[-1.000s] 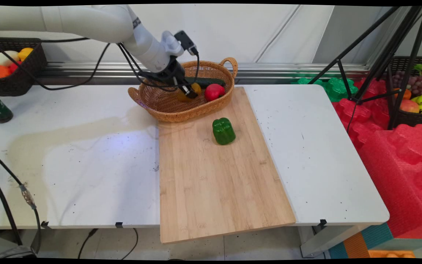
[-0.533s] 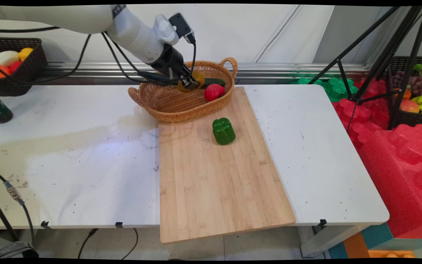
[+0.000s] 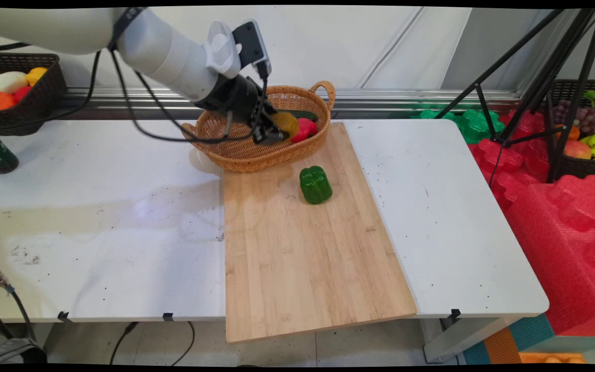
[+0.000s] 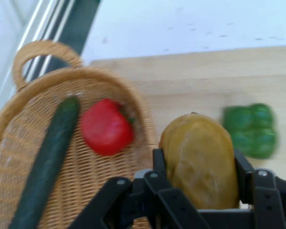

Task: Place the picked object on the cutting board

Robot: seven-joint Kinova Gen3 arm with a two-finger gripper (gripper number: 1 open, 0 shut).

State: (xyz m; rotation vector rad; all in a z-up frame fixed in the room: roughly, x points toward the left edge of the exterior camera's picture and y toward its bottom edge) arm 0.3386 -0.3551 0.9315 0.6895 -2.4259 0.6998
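While the wicker basket (image 3: 256, 142) serves as the anchor, the cucumber (image 4: 45, 164) lies along its far-left side in the hand view and the red fruit (image 4: 106, 126) sits just right of it, both inside. Above the basket's right rim hangs the gripper (image 4: 200, 179), its fingers (image 4: 159, 164) pressed onto the flanks of a yellow-brown potato (image 4: 200, 160); it looks firm, rounded and smooth, so a hold across its middle seems safest. Further right of the basket, on the cutting board (image 3: 302, 248), rests the green pepper (image 3: 315, 184).
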